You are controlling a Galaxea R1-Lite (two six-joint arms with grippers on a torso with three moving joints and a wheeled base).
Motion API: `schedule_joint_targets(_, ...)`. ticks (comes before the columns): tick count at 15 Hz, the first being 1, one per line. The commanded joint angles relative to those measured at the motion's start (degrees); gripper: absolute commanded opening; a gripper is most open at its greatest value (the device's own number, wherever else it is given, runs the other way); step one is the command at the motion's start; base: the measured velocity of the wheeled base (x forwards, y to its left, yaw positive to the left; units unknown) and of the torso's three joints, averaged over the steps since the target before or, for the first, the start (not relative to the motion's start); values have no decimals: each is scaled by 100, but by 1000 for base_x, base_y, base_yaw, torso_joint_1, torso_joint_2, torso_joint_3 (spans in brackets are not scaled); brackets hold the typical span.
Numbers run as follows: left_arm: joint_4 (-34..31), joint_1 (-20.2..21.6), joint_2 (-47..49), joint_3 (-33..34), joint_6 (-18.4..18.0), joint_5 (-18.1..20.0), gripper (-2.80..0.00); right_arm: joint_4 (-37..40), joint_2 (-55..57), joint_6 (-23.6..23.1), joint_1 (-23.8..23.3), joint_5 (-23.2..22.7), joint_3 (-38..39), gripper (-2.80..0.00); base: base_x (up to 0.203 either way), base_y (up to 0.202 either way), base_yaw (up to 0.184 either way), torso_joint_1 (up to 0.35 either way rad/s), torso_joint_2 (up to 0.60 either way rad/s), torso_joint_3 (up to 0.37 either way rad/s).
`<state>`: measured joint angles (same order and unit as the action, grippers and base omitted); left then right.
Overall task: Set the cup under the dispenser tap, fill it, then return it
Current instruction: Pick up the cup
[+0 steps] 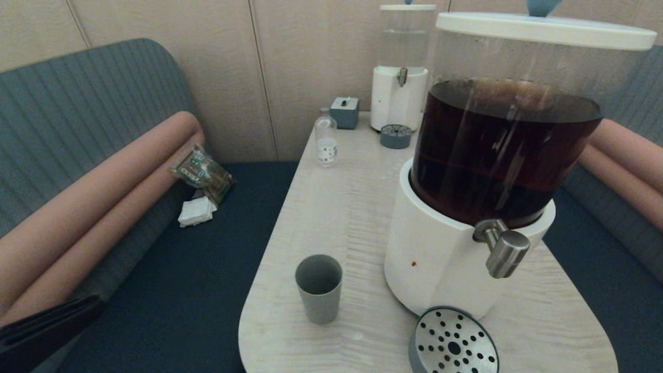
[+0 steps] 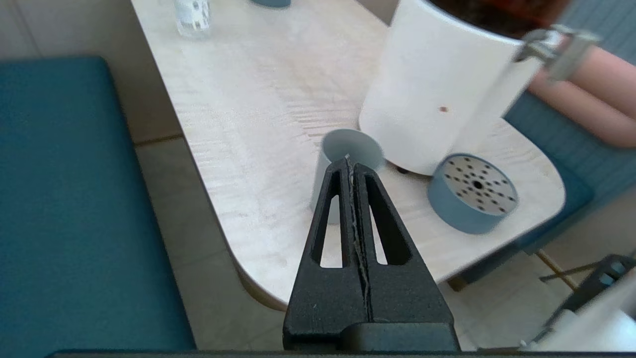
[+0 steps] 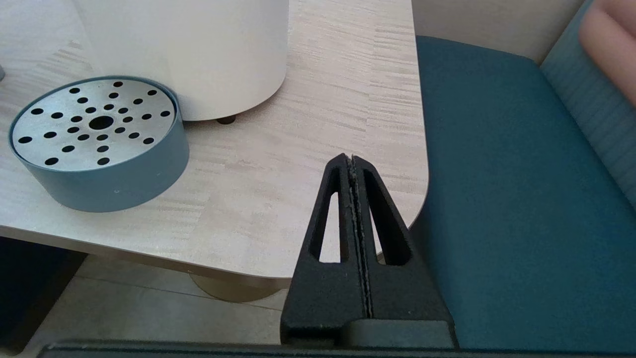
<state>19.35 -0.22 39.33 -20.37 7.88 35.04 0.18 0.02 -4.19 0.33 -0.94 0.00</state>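
The grey cup (image 1: pixel 318 288) stands upright and empty on the table's near left part, left of the big dispenser's white base (image 1: pixel 430 259). The brushed-steel dispenser tap (image 1: pixel 503 250) juts from that base above the round perforated drip tray (image 1: pixel 453 342). In the left wrist view the cup (image 2: pixel 323 164) stands just beyond my left gripper (image 2: pixel 351 159), which is shut, holds nothing and hangs off the table's near edge. My right gripper (image 3: pixel 351 158) is shut and empty near the table's near right corner, right of the drip tray (image 3: pixel 99 144). Only my left gripper shows in the head view.
A smaller clear-liquid dispenser (image 1: pixel 401 77), its small drip tray (image 1: pixel 395 136), a grey box (image 1: pixel 345 112) and a small clear bottle (image 1: pixel 326 139) stand at the table's far end. Blue bench seats (image 1: pixel 171 290) flank the table; a packet (image 1: pixel 202 173) and tissue lie on the left one.
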Motion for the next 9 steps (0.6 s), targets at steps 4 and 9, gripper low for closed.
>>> schedule_joint_targets(4,2764,4,2829,472,201,87,-280,-1,-38,-3,2,-3,61,-280,0,0,0,0,0,0)
schedule_joint_targets(9,4596,-73,3726,840,409,64,0,-1,-38,-3,2,-3,62,-280,0,0,0,0,0,0)
